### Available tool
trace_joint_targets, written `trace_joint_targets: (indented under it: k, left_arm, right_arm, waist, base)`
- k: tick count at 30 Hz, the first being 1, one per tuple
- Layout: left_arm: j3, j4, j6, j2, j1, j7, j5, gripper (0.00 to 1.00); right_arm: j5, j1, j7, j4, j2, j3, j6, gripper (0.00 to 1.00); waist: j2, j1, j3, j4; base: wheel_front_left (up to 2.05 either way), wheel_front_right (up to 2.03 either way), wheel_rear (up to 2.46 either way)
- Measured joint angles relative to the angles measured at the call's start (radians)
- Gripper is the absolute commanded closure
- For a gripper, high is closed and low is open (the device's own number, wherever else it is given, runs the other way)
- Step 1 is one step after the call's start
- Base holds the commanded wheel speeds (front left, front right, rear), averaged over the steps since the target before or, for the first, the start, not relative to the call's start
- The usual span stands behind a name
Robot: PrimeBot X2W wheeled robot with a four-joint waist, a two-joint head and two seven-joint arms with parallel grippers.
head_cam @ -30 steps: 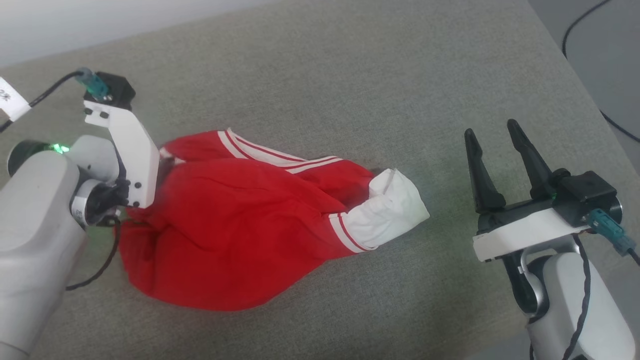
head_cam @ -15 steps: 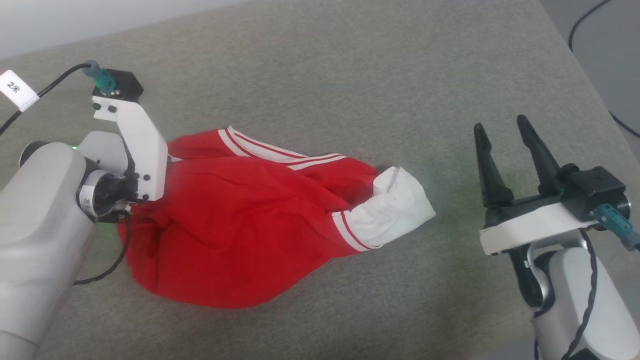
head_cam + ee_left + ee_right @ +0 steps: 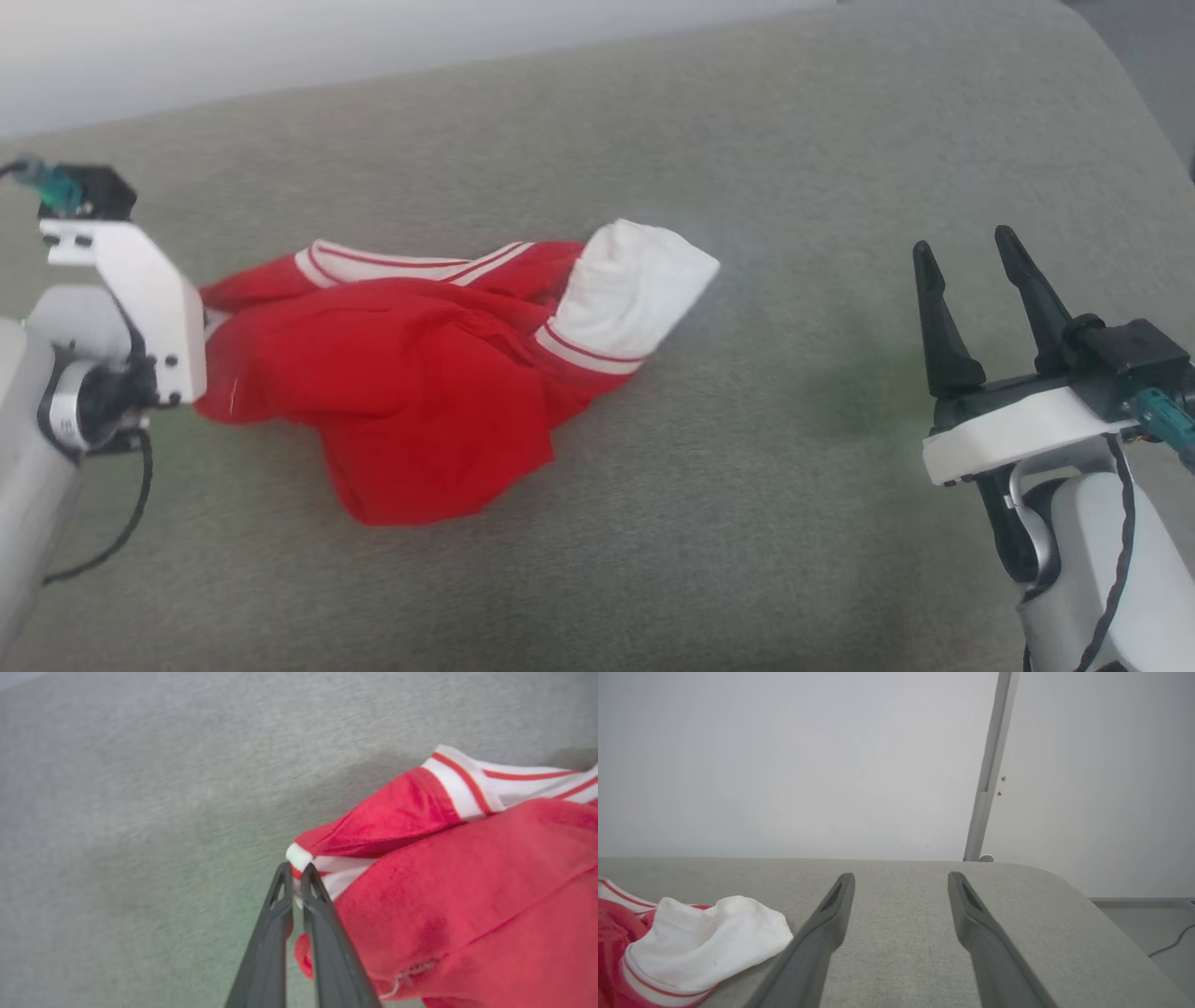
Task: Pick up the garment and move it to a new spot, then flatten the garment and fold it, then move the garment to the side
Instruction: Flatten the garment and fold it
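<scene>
Nearest, at the lower left of the head view, a pale forearm (image 3: 28, 420) carries a white bracket (image 3: 149, 299) topped by a teal plug (image 3: 58, 187). In the left wrist view, the left gripper (image 3: 293, 870) has its two dark fingers pressed almost together, clamped on a small white-edged corner of the garment (image 3: 411, 373). Red cloth bunches just beside the fingers on that view's right.

At the lower right of the head view, the right gripper (image 3: 964, 241) stands with its fingers spread wide and pointing up the view. It holds nothing and is well apart from the cloth, and grey surface (image 3: 747, 513) shows between its fingers in the right wrist view.

Further out, the garment lies crumpled on the grey fabric surface, left of centre in the head view, with its left end meeting the bracket. White trim bands (image 3: 392, 264) with thin red stripes run along its far edge. At its right end a pouch of white lining (image 3: 630, 289) is turned outward, closed off by another striped band. A rounded red fold hangs towards the near side.

Beyond it the surface runs on to a rounded far corner. Behind that rises a plain pale wall (image 3: 784, 765) with a grey upright strip (image 3: 992, 765). A dark cable (image 3: 1171, 945) lies on the floor at the right edge of the right wrist view.
</scene>
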Motion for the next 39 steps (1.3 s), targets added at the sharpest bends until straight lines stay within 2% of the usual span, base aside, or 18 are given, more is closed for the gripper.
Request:
trace_joint_targets:
  k: [7,9,10,11,12,19,24,33,39]
  left_arm:
    - [0.018,0.013,0.007,-0.004,0.074,-0.037,-0.029,1.0]
    - [0.016,0.018,0.004,-0.008,0.08,-0.044,-0.029,0.6]
    - [0.014,0.024,0.002,-0.012,0.081,-0.048,-0.029,0.53]
    - [0.013,0.03,0.0,-0.015,0.081,-0.053,-0.029,0.31]
    - [0.009,0.034,-0.003,-0.016,0.081,-0.056,-0.028,0.0]
    - [-0.006,0.03,-0.028,-0.015,0.058,-0.049,-0.024,0.0]
    - [-0.026,-0.032,-0.032,-0.014,0.05,0.014,-0.02,0.0]
    - [-0.063,-0.18,0.0,-0.033,0.072,0.132,-0.063,0.0]
    - [-0.092,-0.21,0.019,-0.021,0.112,0.169,-0.055,0.0]
  right_arm:
    - [0.0,0.006,0.023,-0.007,-0.003,0.004,0.0,0.0]
    - [0.0,0.006,0.026,-0.008,-0.003,0.004,0.0,0.0]
    - [0.0,0.006,0.026,-0.009,-0.004,0.005,0.0,0.0]
    - [0.001,0.006,0.026,-0.009,-0.004,0.005,0.0,0.0]
    - [0.001,0.007,0.028,-0.01,-0.006,0.004,0.0,0.0]
    - [0.002,0.021,0.029,-0.019,-0.011,-0.01,0.0,0.0]
    - [0.0,0.041,0.03,-0.02,-0.009,-0.017,0.0,0.0]
    - [-0.001,0.061,0.041,-0.042,-0.001,-0.016,0.0,0.0]
    - [0.001,0.068,0.042,-0.045,-0.001,-0.013,0.0,0.0]
  waist:
    - [0.0,0.0,-0.042,0.053]
    - [0.0,0.0,-0.046,0.057]
    - [0.0,0.0,-0.05,0.061]
    - [0.0,0.0,-0.053,0.063]
    - [0.0,0.0,-0.056,0.066]
    - [0.0,0.0,-0.086,0.078]
    - [0.0,0.0,-0.117,0.086]
    - [0.0,0.0,-0.133,0.076]
    - [0.0,0.0,-0.113,0.057]
  base:
    - [0.0,0.0,0.0]
    - [0.0,0.0,0.0]
    - [0.0,0.0,0.0]
    - [0.0,0.0,0.0]
    - [0.0,0.0,0.0]
    - [0.0,0.0,0.0]
    - [0.0,0.0,0.0]
    - [0.0,0.0,0.0]
    - [0.0,0.0,0.0]
